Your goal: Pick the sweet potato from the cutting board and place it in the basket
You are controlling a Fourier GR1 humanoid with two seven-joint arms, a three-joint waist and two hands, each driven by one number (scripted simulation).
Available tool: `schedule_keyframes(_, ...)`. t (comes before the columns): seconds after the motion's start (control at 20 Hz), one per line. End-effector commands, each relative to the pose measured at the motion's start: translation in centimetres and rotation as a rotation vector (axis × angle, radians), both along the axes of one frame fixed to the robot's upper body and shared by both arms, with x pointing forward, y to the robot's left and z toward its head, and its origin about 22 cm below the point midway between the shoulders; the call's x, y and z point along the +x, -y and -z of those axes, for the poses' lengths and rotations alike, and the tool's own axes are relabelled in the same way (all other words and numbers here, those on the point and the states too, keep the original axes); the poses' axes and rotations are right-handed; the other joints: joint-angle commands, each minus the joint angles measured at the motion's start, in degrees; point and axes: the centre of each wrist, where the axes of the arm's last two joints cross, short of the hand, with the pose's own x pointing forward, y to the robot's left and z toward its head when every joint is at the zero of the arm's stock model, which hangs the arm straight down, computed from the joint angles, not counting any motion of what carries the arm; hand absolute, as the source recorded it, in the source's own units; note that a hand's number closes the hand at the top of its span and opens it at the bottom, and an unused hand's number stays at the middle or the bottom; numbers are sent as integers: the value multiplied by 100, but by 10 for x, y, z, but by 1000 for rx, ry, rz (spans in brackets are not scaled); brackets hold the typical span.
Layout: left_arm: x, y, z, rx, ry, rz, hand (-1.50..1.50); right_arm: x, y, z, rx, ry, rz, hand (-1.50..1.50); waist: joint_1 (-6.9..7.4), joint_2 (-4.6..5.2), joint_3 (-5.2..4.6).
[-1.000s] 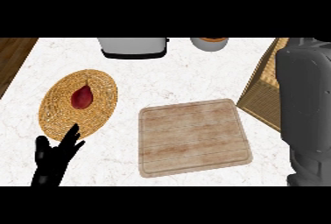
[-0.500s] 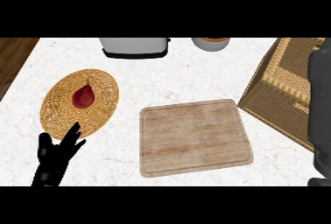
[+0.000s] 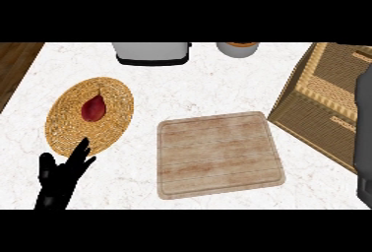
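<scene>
Lying on woven mat, red pear-like thing, left hand open below it

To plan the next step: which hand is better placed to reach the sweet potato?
Right. The left hand, open, shows right beside the woven mat holding the red pear-like thing; the right forearm is far across the cutting board, by the basket at the view's right edge.

Right forearm: withdrawing toward the right edge of the view, now only a grey strip; uncovering more of the wicker crate beside it.
</scene>
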Motion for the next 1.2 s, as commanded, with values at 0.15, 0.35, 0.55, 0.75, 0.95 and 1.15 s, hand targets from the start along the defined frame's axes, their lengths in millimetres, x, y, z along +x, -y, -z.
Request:
schedule_keyframes(0.15,-2,-5,19,10,-80,-28,0,-2,36,45,44,19,6,150,-6,40,-46)
schedule_keyframes(0.35,-2,15,18,11,-69,-21,0,-11,46,64,-39,-110,210,150,-50,32,-54)
schedule_keyframes(0.55,2,0,5,-8,-74,-28,0,-19,61,72,-86,-241,102,150,-35,22,-47)
schedule_keyframes(0.75,-5,-3,11,-3,-74,-11,0,-32,62,55,-167,-231,96,-150,-57,10,-50)
schedule_keyframes(0.95,19,18,15,-5,-77,-23,0,-37,67,51,-166,-186,93,-150,-70,20,-49)
schedule_keyframes(1.15,-21,6,10,5,-100,-36,0,-66,80,41,-132,-87,134,-150,-65,-2,-48)
